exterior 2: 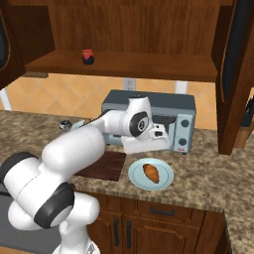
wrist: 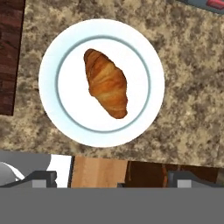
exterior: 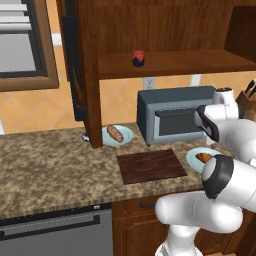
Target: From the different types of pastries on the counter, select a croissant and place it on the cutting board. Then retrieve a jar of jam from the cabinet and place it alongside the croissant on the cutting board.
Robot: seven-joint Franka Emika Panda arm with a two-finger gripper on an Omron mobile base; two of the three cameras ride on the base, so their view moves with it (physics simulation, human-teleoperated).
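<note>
The golden-orange croissant (wrist: 106,83) lies on a round pale blue plate (wrist: 52,105), seen from straight above in the hand view. My gripper (wrist: 113,179) hovers over it, open, its fingertips (wrist: 41,178) wide apart and empty. From the right base view the croissant (exterior 2: 152,172) sits right of the dark cutting board (exterior 2: 101,166), which is bare (exterior: 150,166). A longer brown pastry (exterior: 114,132) rests on a second plate (exterior: 125,137) by the cabinet's side panel (exterior: 90,75). The jar of jam (exterior: 138,58) stands on the cabinet shelf (exterior 2: 88,56).
A grey toaster oven (exterior: 175,120) stands on the granite counter (exterior: 50,160) behind the board and the croissant's plate (exterior 2: 166,181). A knife block (exterior: 248,97) is at the far right. Drawer fronts and a dishwasher (exterior: 55,232) sit below the counter edge.
</note>
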